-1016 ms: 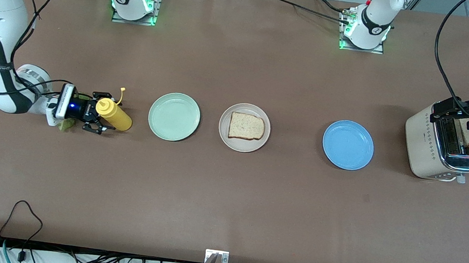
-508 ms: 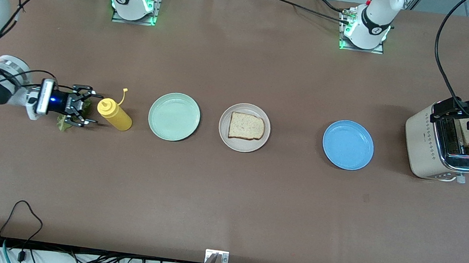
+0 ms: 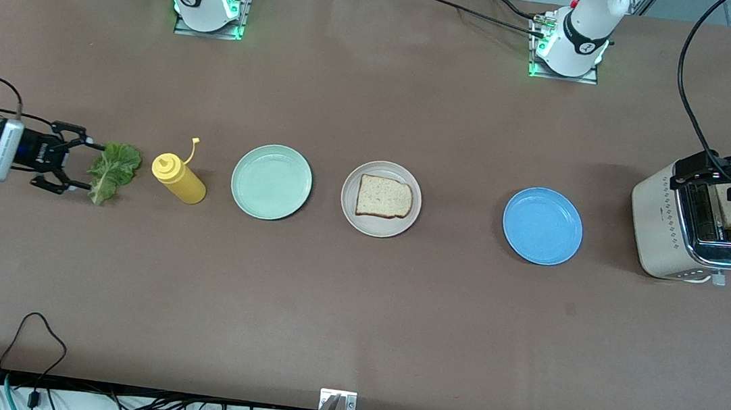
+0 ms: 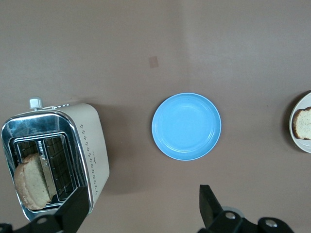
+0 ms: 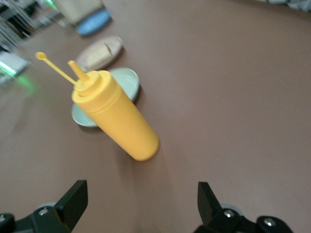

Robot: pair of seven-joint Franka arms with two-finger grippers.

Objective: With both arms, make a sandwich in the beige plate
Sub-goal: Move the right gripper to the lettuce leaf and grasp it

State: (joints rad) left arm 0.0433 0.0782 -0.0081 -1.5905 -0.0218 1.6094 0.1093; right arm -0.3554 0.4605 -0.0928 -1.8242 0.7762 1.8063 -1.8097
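right gripper (image 3: 67, 167) pulled back from yellow bottle (image 3: 179, 179), open, empty, uncovering lettuce (image 3: 112, 171) | left gripper (image 4: 141, 211) open over toaster (image 3: 693, 222) | bread slice (image 3: 385, 197) on beige plate (image 3: 347, 213); lettuce next

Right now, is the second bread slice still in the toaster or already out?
In. The bread slice stands in one slot of the toaster, under the open left gripper; only one slice lies on the beige plate.
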